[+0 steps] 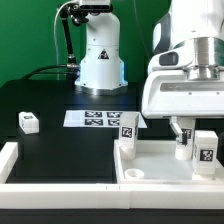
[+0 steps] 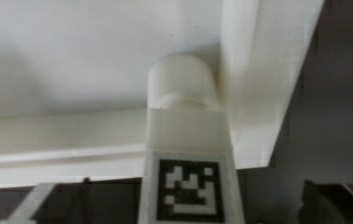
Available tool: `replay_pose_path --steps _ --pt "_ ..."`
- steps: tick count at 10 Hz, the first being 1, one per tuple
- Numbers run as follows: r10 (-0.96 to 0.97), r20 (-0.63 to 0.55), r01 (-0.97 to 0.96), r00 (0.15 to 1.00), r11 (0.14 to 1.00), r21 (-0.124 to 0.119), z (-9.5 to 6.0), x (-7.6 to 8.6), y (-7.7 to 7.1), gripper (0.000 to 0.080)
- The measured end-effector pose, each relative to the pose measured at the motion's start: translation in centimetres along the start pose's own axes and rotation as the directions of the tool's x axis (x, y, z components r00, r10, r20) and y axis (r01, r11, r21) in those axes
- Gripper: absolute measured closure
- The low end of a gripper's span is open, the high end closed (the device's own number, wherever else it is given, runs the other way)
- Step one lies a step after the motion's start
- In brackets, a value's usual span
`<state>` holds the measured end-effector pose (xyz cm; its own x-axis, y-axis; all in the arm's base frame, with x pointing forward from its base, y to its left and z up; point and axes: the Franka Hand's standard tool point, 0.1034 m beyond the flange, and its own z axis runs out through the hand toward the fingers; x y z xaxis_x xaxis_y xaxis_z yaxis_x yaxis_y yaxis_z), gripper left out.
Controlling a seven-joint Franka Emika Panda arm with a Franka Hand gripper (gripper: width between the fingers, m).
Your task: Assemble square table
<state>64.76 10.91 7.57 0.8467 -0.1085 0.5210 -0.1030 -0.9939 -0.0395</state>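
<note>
The tabletop point(image 1: 155, 160) is seen lying on the black bench point(image 1: 60, 135) at the exterior view's lower right, rim upward. Its near edge is set close to the low border wall point(image 1: 10, 158), which runs along the bench's front and the exterior view's left. Wide bare bench is left between the tabletop and that side. Only a loose leg point(image 1: 28, 122) is found there, well apart from everything else. The marker board point(image 1: 95, 118) lies behind the tabletop, in front of the arm base point(image 1: 100, 55).

A tagged leg point(image 1: 205, 150) is seen upright at the tabletop's far right corner, under the tool point(image 2: 178, 206). A second leg point(image 1: 127, 128) stands at the far corner toward the exterior view's left.

In the wrist view the tool's state is shown. Its fingers point(image 2: 31, 205) are spread wide, and a clear gap is left on each side of the leg, so nothing is gripped. The leg's rounded end is seen there against the rim's inner corner. Whether it is seated in a socket cannot be told.
</note>
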Motion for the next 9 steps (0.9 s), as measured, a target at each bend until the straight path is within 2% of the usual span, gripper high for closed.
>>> replay_pose_path --steps 3,8,9 --pt "0.0 0.0 0.0 1.0 1.0 0.0 0.0 0.0 0.0 0.0151" --pt "0.0 0.0 0.0 1.0 1.0 0.0 0.01 -0.01 0.0 0.0151" --pt "0.002 0.033 -0.002 0.999 1.0 -0.002 0.1 -0.25 0.03 0.0151"
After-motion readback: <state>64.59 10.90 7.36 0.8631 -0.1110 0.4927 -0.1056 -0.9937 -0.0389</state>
